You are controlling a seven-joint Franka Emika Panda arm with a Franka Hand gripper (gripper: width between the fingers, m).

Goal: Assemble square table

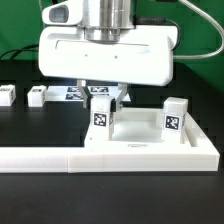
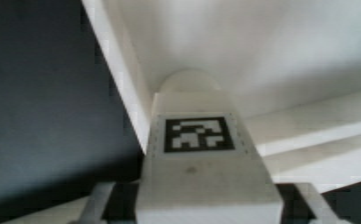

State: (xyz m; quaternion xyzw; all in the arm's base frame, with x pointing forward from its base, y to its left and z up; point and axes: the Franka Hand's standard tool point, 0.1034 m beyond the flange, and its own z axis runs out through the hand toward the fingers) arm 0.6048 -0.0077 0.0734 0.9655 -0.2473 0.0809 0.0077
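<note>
The bench is carrying the white square slab, which is lying flat directly beneath the tool and resting against the long white barrier on the camera's side of it. The job is looking roughly half done. A second leg is standing upright on a slab corner off to one side of the tool and is seeming already seated. Two loose legs are waiting on the bench well away on the tool's other side, not yet fitted. The tool is appearing to pinch the held leg near its top, its fingers pressing in from both sides, and this leg is standing upright with its base at the slab's near corner. Whether it is fully seated I cannot tell.
</note>
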